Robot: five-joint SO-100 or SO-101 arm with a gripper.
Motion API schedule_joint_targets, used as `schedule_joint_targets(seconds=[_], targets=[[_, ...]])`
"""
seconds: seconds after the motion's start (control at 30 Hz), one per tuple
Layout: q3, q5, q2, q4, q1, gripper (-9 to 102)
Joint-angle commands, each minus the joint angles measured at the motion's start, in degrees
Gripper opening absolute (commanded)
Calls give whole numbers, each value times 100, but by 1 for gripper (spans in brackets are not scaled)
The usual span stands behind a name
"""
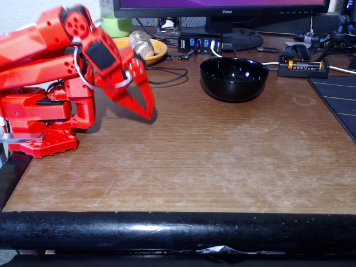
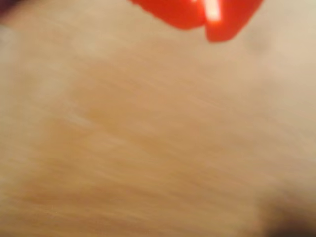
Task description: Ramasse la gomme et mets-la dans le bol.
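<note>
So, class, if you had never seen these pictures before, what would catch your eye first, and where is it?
The bright red arm at the left of the fixed view stands out at once, its tool blurred and pointing down above the wooden table. Next comes the glossy black bowl toward the back, right of centre. Behind the arm sits an orange-yellow dish with a round object in it.

Glossy round black bowl (image 1: pixel 234 78) at upper centre, matt worn brown wood-grain tabletop (image 1: pixel 222 156), smooth red plastic robot arm (image 1: pixel 55 61) at upper left
</note>
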Motion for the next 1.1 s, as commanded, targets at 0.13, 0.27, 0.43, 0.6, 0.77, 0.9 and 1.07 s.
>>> schedule_joint_targets(seconds=[0.13,0.27,0.43,0.6,0.77,0.9,1.07], targets=[[290,255,18,0,-185,-6],[308,334,18,-114,-176,-6],[308,369,18,-114,-176,-6],[308,448,18,-123,-167,-6],[316,475,18,-123,-167,-6],[316,457,18,-123,-167,-6],[316,431,18,-132,-167,-6]])
